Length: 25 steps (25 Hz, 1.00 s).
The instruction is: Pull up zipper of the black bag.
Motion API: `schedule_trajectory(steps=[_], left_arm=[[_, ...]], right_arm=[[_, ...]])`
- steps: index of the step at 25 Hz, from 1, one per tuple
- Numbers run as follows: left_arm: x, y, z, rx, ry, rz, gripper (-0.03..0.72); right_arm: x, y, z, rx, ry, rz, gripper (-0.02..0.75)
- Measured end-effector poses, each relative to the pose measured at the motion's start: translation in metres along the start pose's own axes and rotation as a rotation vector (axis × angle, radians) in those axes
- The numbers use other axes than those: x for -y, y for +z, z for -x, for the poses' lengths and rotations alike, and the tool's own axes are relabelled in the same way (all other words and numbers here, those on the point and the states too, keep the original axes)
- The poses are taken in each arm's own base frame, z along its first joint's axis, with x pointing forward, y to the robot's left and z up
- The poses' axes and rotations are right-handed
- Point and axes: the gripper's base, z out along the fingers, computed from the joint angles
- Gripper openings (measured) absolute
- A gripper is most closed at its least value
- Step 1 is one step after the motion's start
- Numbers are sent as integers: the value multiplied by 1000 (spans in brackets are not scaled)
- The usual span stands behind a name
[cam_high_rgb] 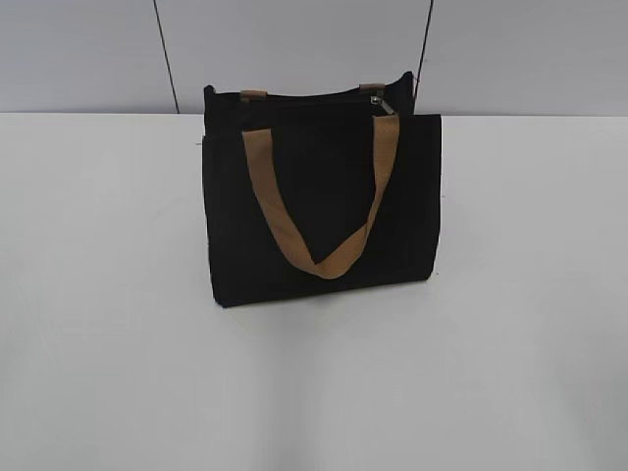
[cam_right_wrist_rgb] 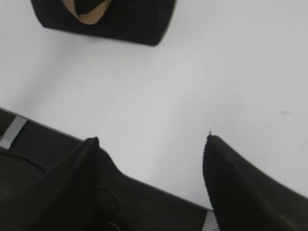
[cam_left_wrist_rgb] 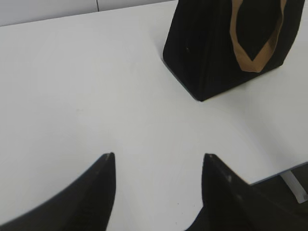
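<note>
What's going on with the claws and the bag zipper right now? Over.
Left claw open, empty, short of the black bag. Right claw open, empty, near the table edge. Zipper at the top right end, untouched. Nothing in the way.

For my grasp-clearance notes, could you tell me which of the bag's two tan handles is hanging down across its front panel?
It is the near handle, drooping in a loop over the front of the black bag. Of the rear handle, only short tan stubs show at the top edge, near the zipper.
</note>
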Motion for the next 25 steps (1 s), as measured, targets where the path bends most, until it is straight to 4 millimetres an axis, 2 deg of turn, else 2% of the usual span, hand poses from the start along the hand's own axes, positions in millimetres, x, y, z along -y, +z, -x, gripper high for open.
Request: schedule_trajectory(steps=[5,12,25], left_arm=[[1,5,-15,-35,4,-15,427],[3,14,-19,-23,9,-33,426],[3,14,-18,-19,13,-33,423]], right_arm=[[1,2,-31,66,-1,-74,433],[1,1,-33,92,-2,-86,427],[2,1,-33,92,-2,-86,427]])
